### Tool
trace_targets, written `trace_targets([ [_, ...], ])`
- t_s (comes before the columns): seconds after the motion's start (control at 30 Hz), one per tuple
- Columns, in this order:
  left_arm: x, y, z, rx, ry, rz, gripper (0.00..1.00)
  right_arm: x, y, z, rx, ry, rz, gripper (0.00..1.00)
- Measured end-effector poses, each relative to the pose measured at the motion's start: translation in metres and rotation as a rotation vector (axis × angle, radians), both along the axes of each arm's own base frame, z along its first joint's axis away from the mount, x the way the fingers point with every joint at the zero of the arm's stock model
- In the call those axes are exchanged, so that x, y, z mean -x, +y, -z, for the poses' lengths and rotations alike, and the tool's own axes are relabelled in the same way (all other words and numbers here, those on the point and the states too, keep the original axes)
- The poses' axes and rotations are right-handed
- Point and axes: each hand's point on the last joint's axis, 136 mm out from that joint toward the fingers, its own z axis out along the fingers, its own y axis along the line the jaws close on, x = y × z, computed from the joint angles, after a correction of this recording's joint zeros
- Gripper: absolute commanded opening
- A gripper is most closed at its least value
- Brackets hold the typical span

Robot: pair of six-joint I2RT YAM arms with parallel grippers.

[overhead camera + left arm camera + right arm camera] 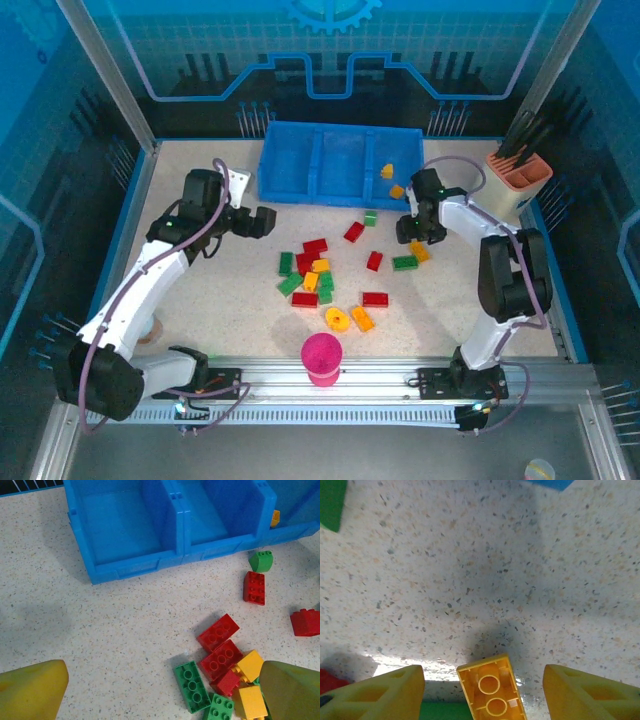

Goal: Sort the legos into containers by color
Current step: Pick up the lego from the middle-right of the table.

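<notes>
- Speckled beige desk sits inside a blue-walled enclosure, with both arms bolted at its near edge.
- At the far side you have the blue tray, its three containers standing side by side.
- One yellow piece lies in the right container. An orange piece sits at that container's front wall, and you cannot tell whether it is inside or outside.
- Most of the legos lie in a loose mid-desk pile of red, green and yellow, with several touching.
- Strays ring the pile. A small green brick and a red brick lie toward the tray. A round yellow piece and an orange brick lie near the magenta cup.
- Your right jaws are spread and point down at the desk right of the pile. A yellow brick lies studs-down between the two yellow fingers, touching neither.
- A green brick lies just beside that yellow one.
- Your left jaws are spread wide above the desk just left of the pile, between it and the tray. Their fingers frame the left wrist view.
- A beige-and-pink utensil holder stands at the desk's far right.
</notes>
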Motion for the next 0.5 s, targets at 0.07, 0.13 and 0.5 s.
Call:
trace_targets([
  [0.07, 0.001, 0.000, 0.002, -0.001, 0.005, 0.000, 0.99, 0.002, -0.001, 0.004, 0.006, 0.016, 0.001, 0.67],
  [0.13, 0.002, 0.000, 0.004, -0.002, 0.008, 0.000, 0.99, 0.005, -0.002, 0.007, 0.010, 0.029, 0.001, 0.67],
  [0.5, 0.002, 0.000, 0.004, -0.002, 0.008, 0.000, 0.99, 0.019, -0.008, 0.033, 0.048, 0.114, 0.004, 0.61],
])
